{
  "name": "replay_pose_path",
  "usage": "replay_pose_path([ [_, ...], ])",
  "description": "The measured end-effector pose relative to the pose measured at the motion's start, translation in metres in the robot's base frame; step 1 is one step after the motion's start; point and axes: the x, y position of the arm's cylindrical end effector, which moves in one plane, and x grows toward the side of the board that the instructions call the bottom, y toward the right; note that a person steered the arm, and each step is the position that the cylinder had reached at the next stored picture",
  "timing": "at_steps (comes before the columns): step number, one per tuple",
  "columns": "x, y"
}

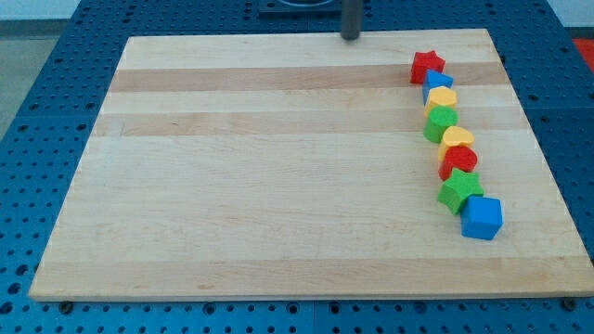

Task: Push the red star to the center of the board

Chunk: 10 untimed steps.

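The blue cube (482, 218) ends a touching column of blocks topped by the red star (427, 66); my tip (351, 37), seemingly at the board's (260, 167) top edge, stands well left of the star; no pincer shows.

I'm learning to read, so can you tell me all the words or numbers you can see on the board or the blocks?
There are none to read here.
The wooden board is bare wood, with no letters or numbers.
The red star, the blue cube and the other coloured blocks in the column have plain faces.
My tip, at the view's top, left of the red star, carries no label.
The blue pegboard shows only holes.
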Motion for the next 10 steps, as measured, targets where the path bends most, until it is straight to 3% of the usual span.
replay_pose_path([
  [2,0.008,0.089],
  [5,0.070,0.137],
  [8,0.076,0.112],
  [10,0.101,0.104],
])
